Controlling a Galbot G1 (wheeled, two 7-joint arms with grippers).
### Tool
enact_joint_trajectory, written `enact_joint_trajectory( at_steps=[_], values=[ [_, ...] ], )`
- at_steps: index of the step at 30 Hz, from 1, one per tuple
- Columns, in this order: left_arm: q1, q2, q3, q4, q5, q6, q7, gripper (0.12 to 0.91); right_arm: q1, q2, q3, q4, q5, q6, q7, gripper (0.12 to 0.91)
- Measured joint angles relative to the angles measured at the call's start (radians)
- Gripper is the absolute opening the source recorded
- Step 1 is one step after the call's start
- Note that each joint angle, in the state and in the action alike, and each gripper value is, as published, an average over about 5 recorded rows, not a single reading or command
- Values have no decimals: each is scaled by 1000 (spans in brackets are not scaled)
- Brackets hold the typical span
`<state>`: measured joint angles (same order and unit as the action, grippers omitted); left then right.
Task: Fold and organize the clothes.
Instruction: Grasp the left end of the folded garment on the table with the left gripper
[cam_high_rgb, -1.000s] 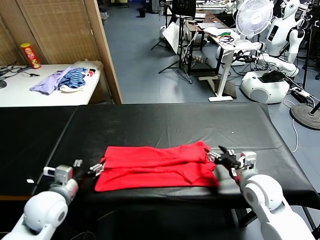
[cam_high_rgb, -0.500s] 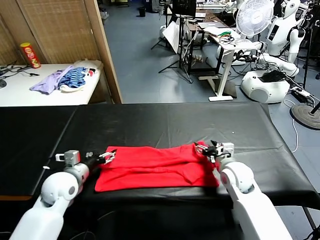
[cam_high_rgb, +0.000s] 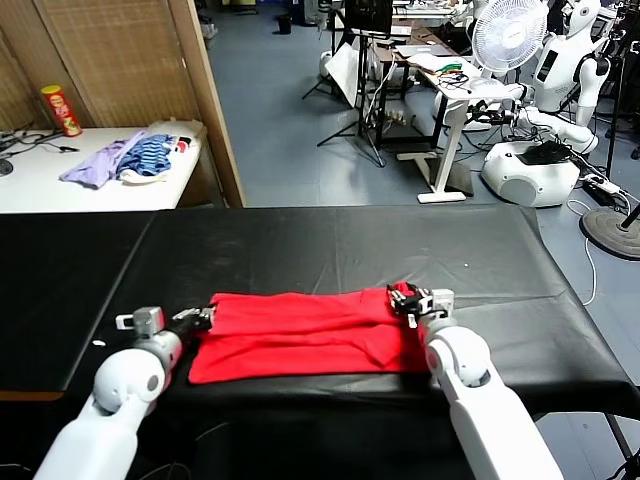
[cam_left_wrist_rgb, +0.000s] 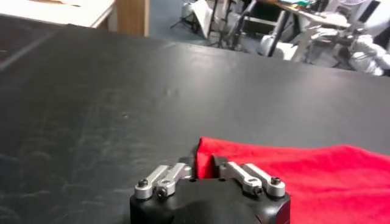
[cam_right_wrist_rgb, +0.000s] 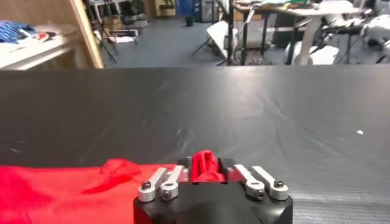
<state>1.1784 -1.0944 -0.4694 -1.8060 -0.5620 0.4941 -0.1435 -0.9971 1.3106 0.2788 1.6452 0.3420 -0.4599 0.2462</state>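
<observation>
The clothes, a bright red T-shirt (cam_high_rgb: 305, 332), lie folded into a long band on the black table (cam_high_rgb: 330, 245) near its front edge. My left gripper (cam_high_rgb: 204, 317) is shut on the shirt's far left corner (cam_left_wrist_rgb: 205, 157), with red cloth pinched between its jaws. At the shirt's far right corner my right gripper (cam_high_rgb: 404, 298) is shut too, a bunched fold of red fabric (cam_right_wrist_rgb: 204, 167) standing up between its jaws. No print shows on the visible side.
A white side table (cam_high_rgb: 60, 180) at the back left holds a lilac garment (cam_high_rgb: 95, 162), a blue-striped garment (cam_high_rgb: 152, 155) and a red can (cam_high_rgb: 61, 110). A wooden partition (cam_high_rgb: 205, 95) stands beside it. Fans, stands and another robot (cam_high_rgb: 560, 80) fill the floor beyond.
Both arms came inward and forward from beside the shirt's left and right ends to its far corners. Both grippers went from open to shut, each pinching red cloth.
</observation>
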Motion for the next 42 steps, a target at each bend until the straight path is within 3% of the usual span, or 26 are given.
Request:
enact_joint_trajectory(
  at_steps=[3,8,10,12,16,21,24,26,36,39,42],
  values=[
    [8,-19,1,-6,76,-23,-2,127,-11,16,2,-2,-9,13,2,136],
    [10,-31,0,-15,118,-24,3,127,-28,16,10,14,5,13,-27,141],
    [10,-30,-1,-19,124,-23,4,129,-36,11,15,27,11,10,-36,189],
    [12,-28,-5,-25,124,-21,5,160,-46,2,21,45,18,5,-40,287],
    [26,-17,-19,-45,107,-12,5,339,-71,-16,40,92,54,-9,-38,505],
    [54,-2,-49,-82,27,4,4,624,-109,-38,65,170,106,-19,-36,730],
    [83,-5,-73,-108,-26,10,4,751,-133,-49,74,213,118,-20,-38,789],
    [109,-13,-89,-126,-42,10,5,785,-146,-53,76,235,121,-18,-40,796],
    [220,-99,-114,-148,18,-12,24,790,-158,-52,59,272,119,-14,-45,798],
    [227,-125,-112,-140,33,-21,29,701,-158,-50,54,276,114,-13,-46,798],
    [229,-146,-109,-137,50,-30,35,544,-160,-50,52,274,99,-6,-51,798]
  ],
)
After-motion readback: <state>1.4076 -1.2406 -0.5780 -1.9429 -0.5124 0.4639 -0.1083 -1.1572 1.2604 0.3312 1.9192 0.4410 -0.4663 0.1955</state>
